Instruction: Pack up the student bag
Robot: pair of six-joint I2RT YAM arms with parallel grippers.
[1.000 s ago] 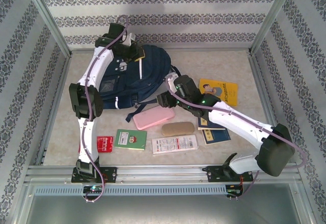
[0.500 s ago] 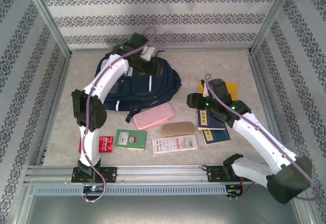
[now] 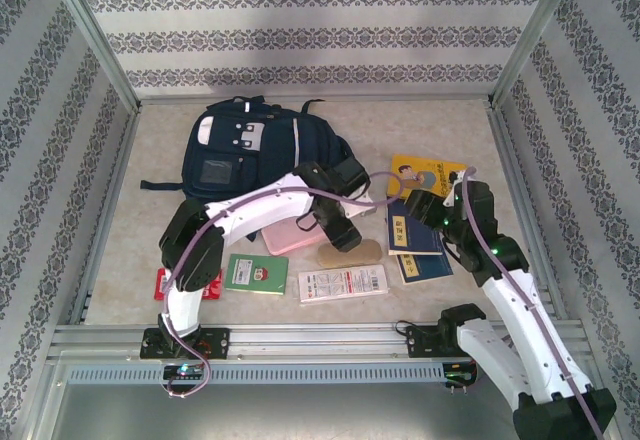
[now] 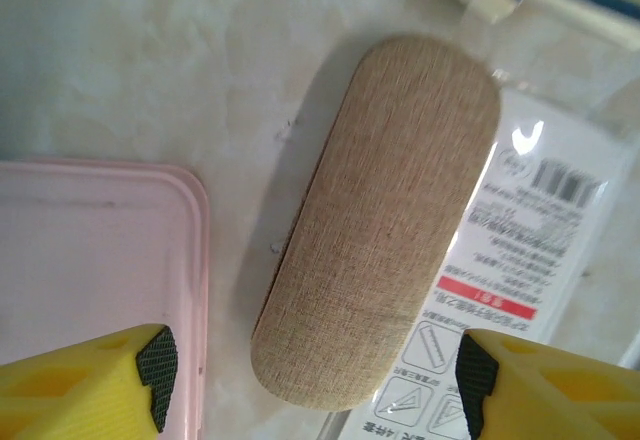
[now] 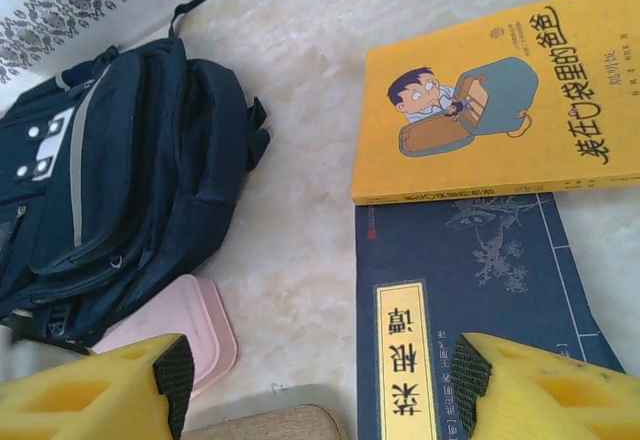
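Observation:
The student bag (image 3: 250, 155) lies flat at the back left of the table, navy with grey-white patches facing up; its side shows in the right wrist view (image 5: 120, 170). My left gripper (image 3: 338, 228) reaches across to the table's middle and hangs open over a tan fabric case (image 4: 385, 220), its fingers (image 4: 155, 370) straddling the case's near end without touching it. My right gripper (image 3: 426, 208) is open above the left edge of a dark blue book (image 5: 470, 300), nothing between its pads.
A pink case (image 4: 90, 260) lies left of the tan case, a white ruler packet (image 4: 520, 250) in front of it. A yellow book (image 5: 500, 100) sits behind the blue one. A green notebook (image 3: 256, 273) and a red packet (image 3: 170, 285) lie near the front left.
The left arm left the bag's back edge, swung forward to the tan case and opened. The right arm drew back to the right, over the books. The bag now lies uncovered.

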